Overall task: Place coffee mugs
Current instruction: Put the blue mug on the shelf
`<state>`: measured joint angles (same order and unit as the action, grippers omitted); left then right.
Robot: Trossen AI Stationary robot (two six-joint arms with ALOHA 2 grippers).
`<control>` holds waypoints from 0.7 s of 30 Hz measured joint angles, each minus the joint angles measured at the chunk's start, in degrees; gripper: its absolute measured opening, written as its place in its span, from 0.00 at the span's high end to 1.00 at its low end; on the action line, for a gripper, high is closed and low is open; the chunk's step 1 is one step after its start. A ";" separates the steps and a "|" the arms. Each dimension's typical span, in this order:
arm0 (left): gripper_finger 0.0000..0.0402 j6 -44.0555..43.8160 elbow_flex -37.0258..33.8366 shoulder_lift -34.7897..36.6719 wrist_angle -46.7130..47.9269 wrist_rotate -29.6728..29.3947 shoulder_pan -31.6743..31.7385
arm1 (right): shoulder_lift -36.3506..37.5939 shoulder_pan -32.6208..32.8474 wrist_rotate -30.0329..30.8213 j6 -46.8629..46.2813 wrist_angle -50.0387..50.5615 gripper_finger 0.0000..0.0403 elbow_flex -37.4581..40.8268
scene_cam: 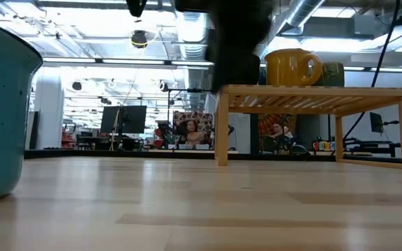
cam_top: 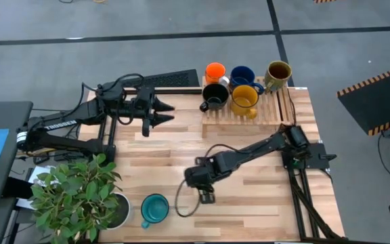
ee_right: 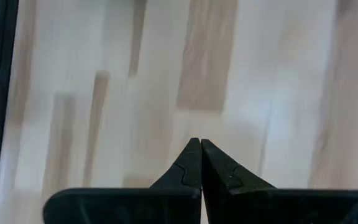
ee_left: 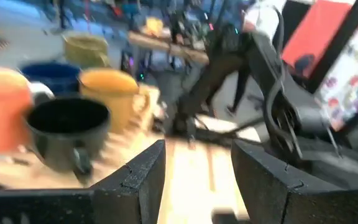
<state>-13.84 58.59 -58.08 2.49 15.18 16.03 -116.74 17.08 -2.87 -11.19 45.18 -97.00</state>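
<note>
You are working over a pale butcher-block table (cam_top: 154,169) of joined wooden strips, set on a grey floor crossed by darker lines, with yellow-and-black hazard tape at the right edge of the high view. Looking level across the table, you see a long, brightly lit hall beyond it, with ceiling lamps, pipes, monitors and colourful posters. Count six mugs. Five sit together on the slatted wooden rack (cam_top: 276,112) at the table's far right: the orange mug (cam_top: 214,71), the dark blue mug (cam_top: 242,74) and the olive-brown mug (cam_top: 277,72) in the back row, the black mug (cam_top: 215,95) and the yellow mug (cam_top: 244,99) in front. The sixth, the teal mug (cam_top: 155,209), stands alone on the bare wood at the near edge, just beside the one white plant pot (cam_top: 118,210) with its leafy green plant (cam_top: 73,196). One dark keyboard (cam_top: 171,80) lies at the far edge. You have two arms. The left gripper (cam_top: 168,112) hangs near the rack's left end, its jaws partly open and empty, pointed towards the black mug. The right gripper (cam_top: 206,197) is low over bare wood, near the teal mug but apart from it, its jaws pressed together on nothing.
</note>
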 joint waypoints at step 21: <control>0.67 2.70 8.40 -16.78 37.50 -8.01 -30.29 | 34.46 11.57 16.62 -33.95 -8.48 0.95 35.79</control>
<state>-11.14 66.99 -74.86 39.99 7.17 -14.26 -82.28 28.65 13.75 -45.14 36.70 -61.21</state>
